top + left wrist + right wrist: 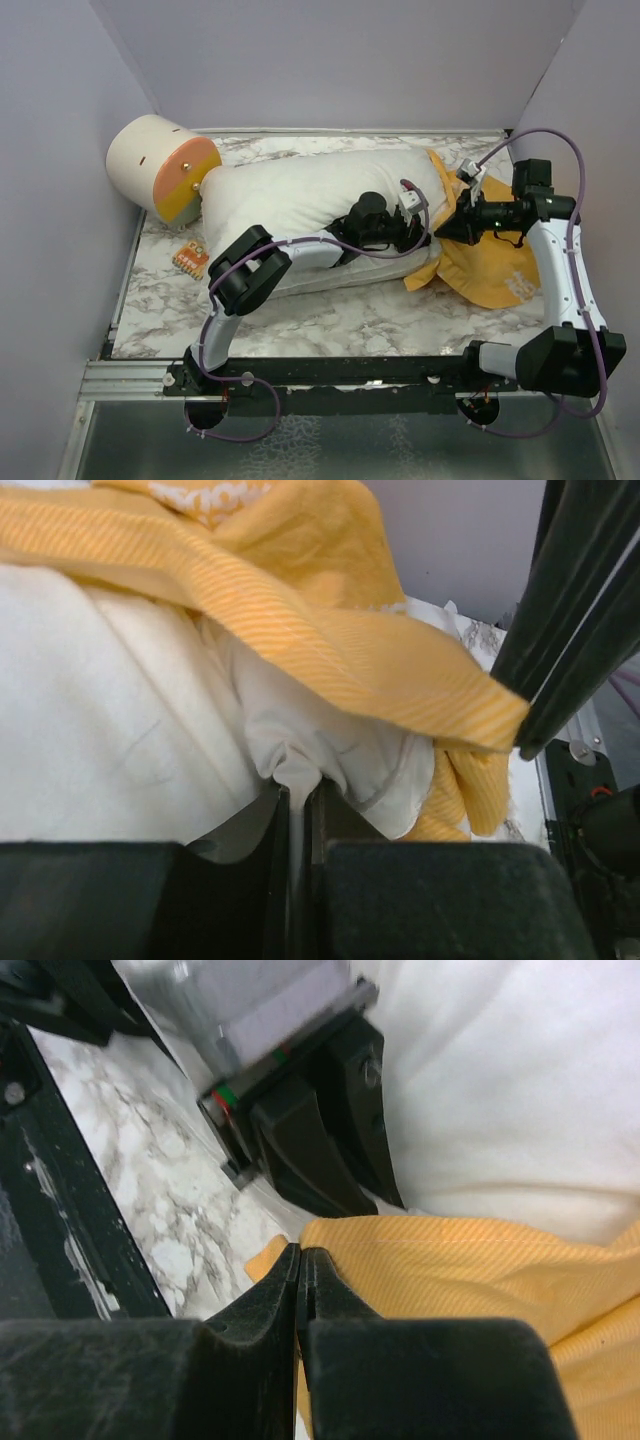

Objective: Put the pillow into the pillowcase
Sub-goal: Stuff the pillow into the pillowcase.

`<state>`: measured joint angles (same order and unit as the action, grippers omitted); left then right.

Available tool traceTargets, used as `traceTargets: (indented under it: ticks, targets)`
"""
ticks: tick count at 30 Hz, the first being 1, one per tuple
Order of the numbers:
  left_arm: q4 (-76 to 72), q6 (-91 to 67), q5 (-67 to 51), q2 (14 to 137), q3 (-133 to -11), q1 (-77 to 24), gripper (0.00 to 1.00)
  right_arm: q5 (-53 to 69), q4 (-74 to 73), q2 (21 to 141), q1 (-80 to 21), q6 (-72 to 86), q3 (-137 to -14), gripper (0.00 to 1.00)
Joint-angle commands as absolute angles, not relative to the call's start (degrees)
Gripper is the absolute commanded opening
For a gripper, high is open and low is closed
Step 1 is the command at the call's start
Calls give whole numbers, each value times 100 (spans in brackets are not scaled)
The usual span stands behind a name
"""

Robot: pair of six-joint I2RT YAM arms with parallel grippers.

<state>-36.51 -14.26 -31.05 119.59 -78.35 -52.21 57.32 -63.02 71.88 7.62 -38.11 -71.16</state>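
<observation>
The left arm [250, 275] reaches in from the near edge of the marble-patterned bench [330, 320]. The left jaws are almost closed and pinch a small fold of the white pillow [100, 730] between their tips. Just beyond and above that pinch, the hem of the orange-yellow pillowcase [330, 640] stretches across as a taut band, with the pillow's end bulging beneath it.

The right arm [565, 270] comes in from the right side. The right jaws are pressed together on the hem of the pillowcase and hold it raised just to the right of the left jaws. From the right wrist, the hem runs off to the right of the tips, the pillow swells beyond it, and bare bench shows to the left.

From above, the pillow lies across the bench, stretching away to the left of both pairs of jaws, with only its right end under the case's mouth. The rest of the pillowcase lies crumpled below and to the right of the right jaws, white lettering showing. Well left of the jaws a small orange packet [190, 258] lies on the bench. Farther back, a cream-and-orange cylinder [160, 165] rests against the pillow's left end.
</observation>
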Motion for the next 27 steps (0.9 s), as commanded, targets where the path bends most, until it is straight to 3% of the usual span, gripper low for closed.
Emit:
traceTargets:
  ticks: [1,4,8,13,20,27]
  targets:
    - [-2519,-2353,-2965,12349,-7574,-5052,6,4600,-6425,6908,712,-4231,-6680,1]
    - [-2878,-2426,-3076,12174,-7428,-5035,17,3791,-6329,6779,712,-4439,-6150,1]
    - [-3049,-2528,-3147,11728,-7240,-5036,43,3898,-6354,6907,721,-4500,-6013,2]
    - [-2738,-2250,-3115,10949,-6982,-5023,60,4653,-6804,7124,741,-4638,-6817,24]
    - [-1744,-1930,-3173,10200,-7057,-4897,62,5447,-7317,7302,884,-4521,-8454,38]
    - [-1424,-1420,-3054,9554,-7049,-5019,61,4962,-6379,7327,1100,-3672,-8050,45]
